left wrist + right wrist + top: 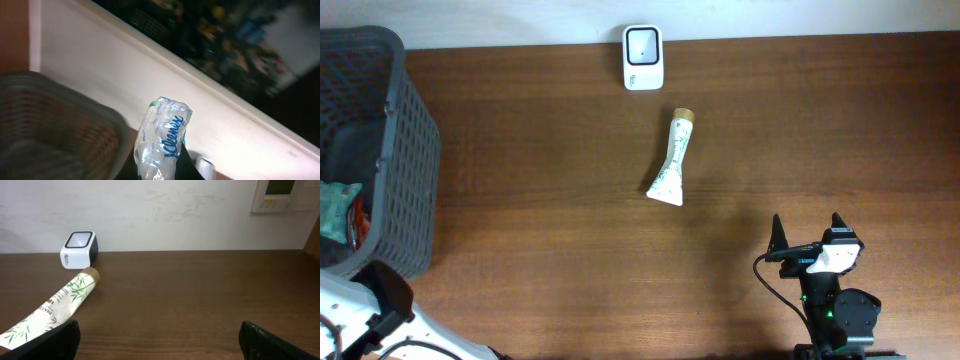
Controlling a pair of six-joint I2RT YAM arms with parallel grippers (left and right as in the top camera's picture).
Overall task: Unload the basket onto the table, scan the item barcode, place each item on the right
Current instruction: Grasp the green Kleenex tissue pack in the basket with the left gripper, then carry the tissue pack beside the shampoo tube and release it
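My left gripper (160, 172) is shut on a clear plastic Kleenex tissue packet (163, 137), which sticks up between its dark fingers in the left wrist view. In the overhead view only part of the left arm (380, 310) shows, at the bottom left corner. The white barcode scanner (642, 57) stands at the table's far edge, and the right wrist view shows the scanner (79, 249) too. A white tube with green leaf print (672, 158) lies in front of it. My right gripper (810, 235) stands wide open near the front right, holding nothing, well away from the tube (55, 305).
A dark grey mesh basket (415, 130) with several packaged goods stands at the left edge; the basket (60, 125) also fills the lower left of the left wrist view. A pale wall runs behind the table.
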